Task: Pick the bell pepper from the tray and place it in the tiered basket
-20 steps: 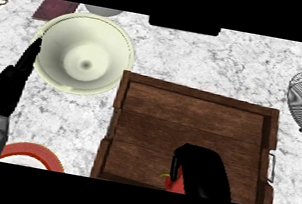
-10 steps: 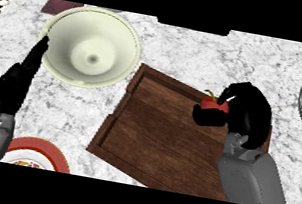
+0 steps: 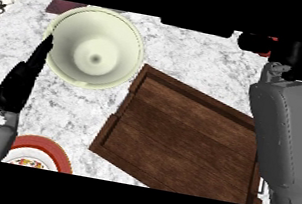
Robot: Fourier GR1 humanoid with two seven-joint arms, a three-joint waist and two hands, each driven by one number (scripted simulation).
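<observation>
My right hand (image 3: 297, 53) is beyond the tray's (image 3: 177, 139) far right corner, fingers curled round the red pepper (image 3: 262, 50). My left hand (image 3: 23, 79) rests left of it, fingers straight.

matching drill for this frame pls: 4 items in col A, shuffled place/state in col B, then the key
Column A
1. bell pepper
2. wooden tray
3. pale green bowl-shaped item
4. left hand

Column B
a. bare, at the middle of the counter
b. straight-fingered, along the left side of the pale green item
c. upper left of the counter
d. mostly hidden in the right hand, top right

Pairs: 1-d, 2-a, 3-c, 4-b
</observation>
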